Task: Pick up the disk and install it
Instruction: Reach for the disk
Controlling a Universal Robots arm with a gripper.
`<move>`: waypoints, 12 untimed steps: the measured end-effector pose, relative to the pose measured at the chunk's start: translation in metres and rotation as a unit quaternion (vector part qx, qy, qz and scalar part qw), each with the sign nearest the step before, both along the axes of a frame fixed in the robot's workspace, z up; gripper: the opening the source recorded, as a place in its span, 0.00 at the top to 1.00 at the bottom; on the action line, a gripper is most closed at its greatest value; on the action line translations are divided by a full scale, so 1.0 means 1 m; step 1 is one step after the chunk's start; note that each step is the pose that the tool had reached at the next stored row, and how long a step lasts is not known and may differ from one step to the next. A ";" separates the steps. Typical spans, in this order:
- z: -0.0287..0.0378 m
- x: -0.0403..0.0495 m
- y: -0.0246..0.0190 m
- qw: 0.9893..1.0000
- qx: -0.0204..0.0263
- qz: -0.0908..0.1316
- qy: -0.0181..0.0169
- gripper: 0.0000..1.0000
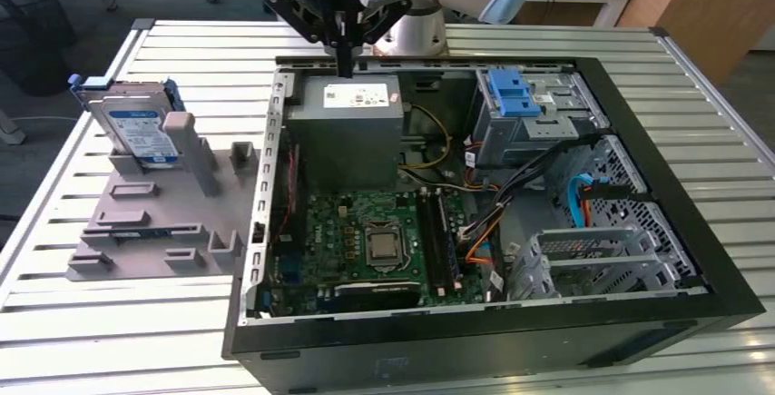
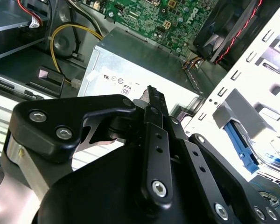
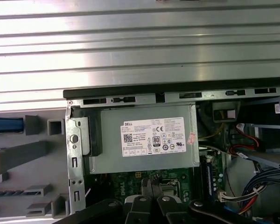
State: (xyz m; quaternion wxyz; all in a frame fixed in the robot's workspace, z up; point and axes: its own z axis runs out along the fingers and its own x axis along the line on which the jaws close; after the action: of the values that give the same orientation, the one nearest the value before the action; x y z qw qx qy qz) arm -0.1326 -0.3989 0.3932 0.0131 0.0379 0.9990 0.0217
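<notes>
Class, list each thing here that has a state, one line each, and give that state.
Disk: standing on edge in the grey holder, not grasped.
Gripper: shut, empty, above the power supply.
Computer case: lying on its side, open.

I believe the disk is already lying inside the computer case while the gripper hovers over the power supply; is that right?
Not quite. The disk is not inside the computer case. The exterior view shows it standing upright in the grey holder outside the case, to that view's left. The rest is right: the gripper does hover over the power supply.
</notes>
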 end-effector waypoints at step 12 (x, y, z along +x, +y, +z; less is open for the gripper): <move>-0.0043 -0.0244 0.0000 1.000 0.000 0.000 0.000 0.89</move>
State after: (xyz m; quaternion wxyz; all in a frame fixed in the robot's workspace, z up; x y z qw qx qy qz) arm -0.1570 -0.3989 0.3890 0.0130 0.0379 0.9990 0.0217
